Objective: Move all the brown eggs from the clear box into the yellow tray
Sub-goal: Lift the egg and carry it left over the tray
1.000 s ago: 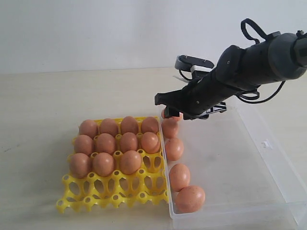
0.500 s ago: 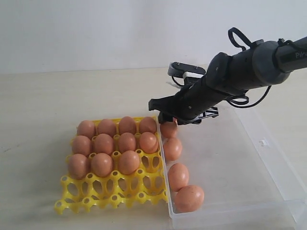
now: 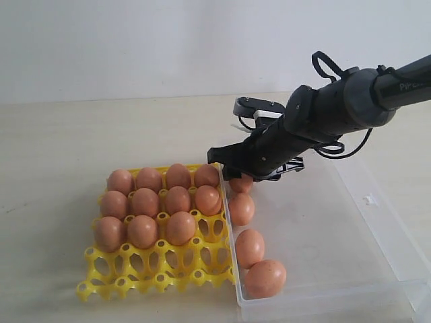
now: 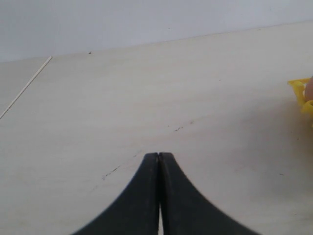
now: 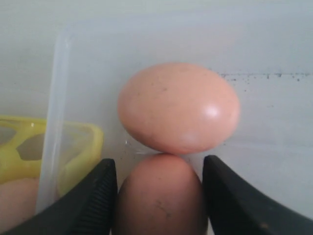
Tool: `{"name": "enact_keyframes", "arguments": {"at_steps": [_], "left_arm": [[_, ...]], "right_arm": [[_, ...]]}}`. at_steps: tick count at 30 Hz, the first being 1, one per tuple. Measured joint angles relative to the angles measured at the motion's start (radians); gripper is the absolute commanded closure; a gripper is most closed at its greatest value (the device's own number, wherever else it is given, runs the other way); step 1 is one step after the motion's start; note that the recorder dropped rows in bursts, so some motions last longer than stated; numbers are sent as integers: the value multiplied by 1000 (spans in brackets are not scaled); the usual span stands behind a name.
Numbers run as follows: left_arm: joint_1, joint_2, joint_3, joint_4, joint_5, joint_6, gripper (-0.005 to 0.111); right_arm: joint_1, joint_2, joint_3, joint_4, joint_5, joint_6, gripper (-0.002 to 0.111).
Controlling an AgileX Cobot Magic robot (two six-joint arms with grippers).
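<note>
Right gripper (image 5: 157, 169) is down at the far end of the clear box (image 3: 387, 225), on the side next to the yellow tray (image 3: 161, 272). Its jaws are spread wide with one egg (image 5: 159, 196) sitting between them. It's not clamped as far as I can see: there's a sliver of light between the shell and one finger. A second egg (image 5: 178, 107) looks to touch it just past the fingertips.

From the exterior view, the brown eggs (image 3: 249, 247) in the box line up along the wall beside the tray. Four are showing, the farthest half hidden under the gripper. The tray sits right against that wall and holds eleven eggs in its back three rows. The front row is empty, plus one cup at the box end of the third row.

Left gripper (image 4: 159, 155) is pinched together on nothing over bare table (image 4: 146, 98), with just a corner of the tray at the edge of its camera
</note>
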Motion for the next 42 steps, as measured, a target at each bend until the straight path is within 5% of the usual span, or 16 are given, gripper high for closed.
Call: {"name": "enact_keyframes", "arguments": {"at_steps": [6, 20, 27, 33, 42], "left_arm": [[0, 0, 0, 0, 0, 0, 107], [0, 0, 0, 0, 0, 0, 107], [0, 0, 0, 0, 0, 0, 107], [0, 0, 0, 0, 0, 0, 107], [0, 0, 0, 0, 0, 0, 107]], "right_arm": [[0, 2, 0, 0, -11, -54, 108], [5, -173, 125, -49, -123, -109, 108], [183, -484, 402, -60, -355, -109, 108], [335, -499, 520, -12, -511, -109, 108], [362, -406, 527, -3, -619, -109, 108]]}}
